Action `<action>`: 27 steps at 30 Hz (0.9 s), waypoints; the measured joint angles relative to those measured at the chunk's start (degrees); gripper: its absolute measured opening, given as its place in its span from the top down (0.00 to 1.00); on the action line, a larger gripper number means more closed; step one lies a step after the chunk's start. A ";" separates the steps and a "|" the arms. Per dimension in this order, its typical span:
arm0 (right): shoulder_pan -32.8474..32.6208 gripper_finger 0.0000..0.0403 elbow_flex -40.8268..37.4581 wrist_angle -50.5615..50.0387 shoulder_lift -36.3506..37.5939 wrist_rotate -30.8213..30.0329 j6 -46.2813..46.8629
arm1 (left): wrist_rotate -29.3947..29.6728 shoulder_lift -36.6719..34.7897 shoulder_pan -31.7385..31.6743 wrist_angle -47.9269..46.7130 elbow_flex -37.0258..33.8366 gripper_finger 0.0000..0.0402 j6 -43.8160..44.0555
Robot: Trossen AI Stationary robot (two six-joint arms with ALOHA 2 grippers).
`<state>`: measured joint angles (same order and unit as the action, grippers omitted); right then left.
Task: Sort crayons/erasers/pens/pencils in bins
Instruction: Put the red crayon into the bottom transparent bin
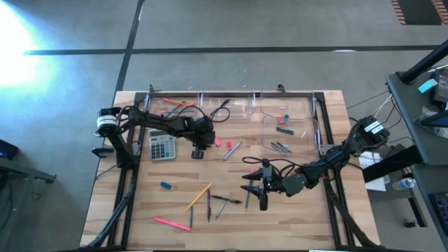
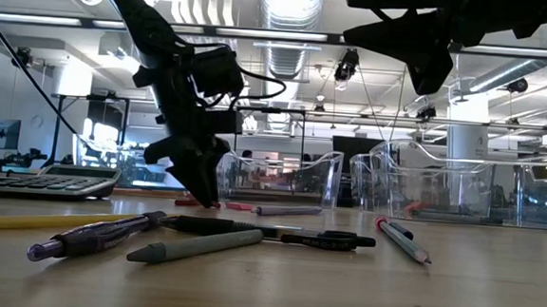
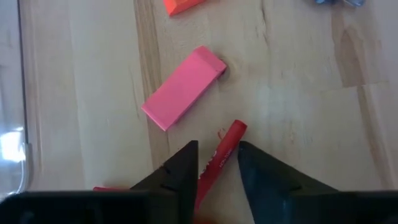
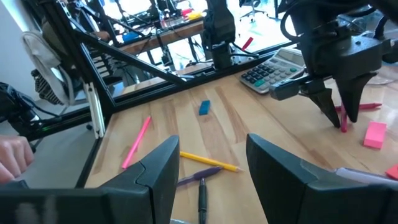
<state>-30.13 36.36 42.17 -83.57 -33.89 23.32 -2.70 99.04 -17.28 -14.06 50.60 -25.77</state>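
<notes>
Surface (image 1: 294, 224), light wood, listed from near edge to far.

1. Pink pencil (image 1: 171, 223), lying flat at the near left.
2. Pens (image 1: 208, 205), several dark sticks scattered loose near the middle, with a yellow pencil (image 1: 199, 197) lying aslant beside them.
3. Blue eraser (image 1: 166, 185), alone, left of the pens.
4. Right gripper (image 4: 211, 146), above the surface just right of the pens. Jaws part-open, nothing between them.
5. Left gripper (image 3: 217, 148), down at the surface towards the middle. Jaws part-open, set to either side of a red crayon (image 3: 231, 134) that lies flat, with a slim gap showing on one side.
6. Pink eraser (image 3: 183, 87), flat on the surface, just beyond the crayon's tip.
7. Calculator (image 1: 162, 145), grey, left of the left gripper.
8. Bins (image 1: 308, 105), clear, along the far edge and right side. One (image 1: 266, 136) holds pens.
</notes>
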 joint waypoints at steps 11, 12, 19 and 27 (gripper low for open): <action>0.00 0.56 -0.02 -0.17 0.38 -0.16 -2.88 | 1.68 -1.76 -0.02 -0.25 0.91 0.97 -0.05; 0.00 0.56 -0.02 -0.14 0.67 -0.17 -3.59 | 1.68 -2.56 -0.09 -0.49 1.00 0.98 -0.03; -2.51 0.56 -0.07 -5.02 8.82 -0.55 -10.84 | 0.80 -10.95 0.38 -0.33 1.89 0.99 1.88; -8.99 0.56 -0.20 -16.52 20.89 -10.08 -20.22 | -13.91 -16.69 1.29 24.76 4.67 0.99 8.93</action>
<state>-39.12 36.16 25.65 -62.68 -43.96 3.09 -16.60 82.36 -15.99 10.70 55.27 -16.84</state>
